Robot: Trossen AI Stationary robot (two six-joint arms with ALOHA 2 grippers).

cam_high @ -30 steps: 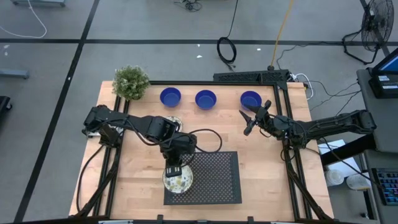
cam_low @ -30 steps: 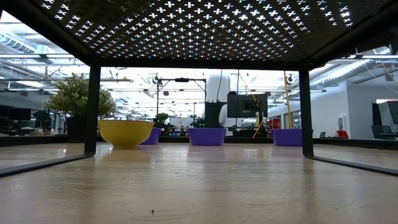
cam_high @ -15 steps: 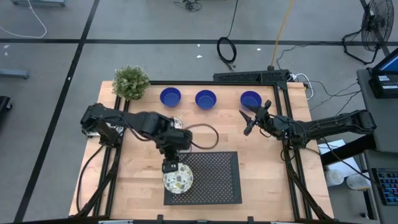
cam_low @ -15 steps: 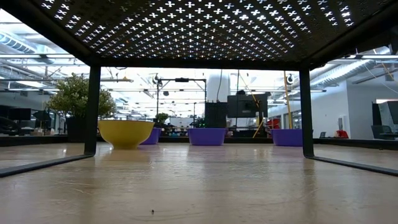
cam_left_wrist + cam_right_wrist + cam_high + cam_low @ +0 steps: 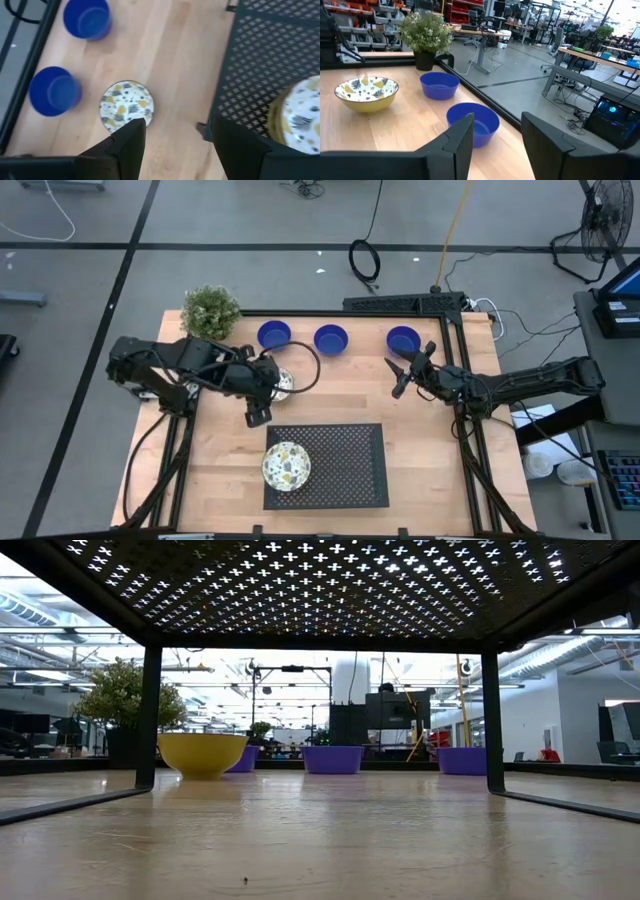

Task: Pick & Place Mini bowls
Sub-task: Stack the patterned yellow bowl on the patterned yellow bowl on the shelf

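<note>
A white speckled mini bowl sits upright on the black perforated rack; it also shows in the left wrist view. A second speckled bowl stands on the table beside my left arm. Three blue mini bowls stand in a row along the far edge. My left gripper is open and empty, above the table between the two speckled bowls. My right gripper is open and empty, just near of the right blue bowl.
A leafy potted plant stands at the far left corner. The rack's legs stand on the table at the near middle. Bare wood lies between the rack and the row of blue bowls. Dark frame rails run along both table sides.
My left gripper has drawn back from the speckled bowl on the rack, going toward the table's far left, to a spot near the second speckled bowl. The bowl on the rack stays where it was. My right arm has kept still.
</note>
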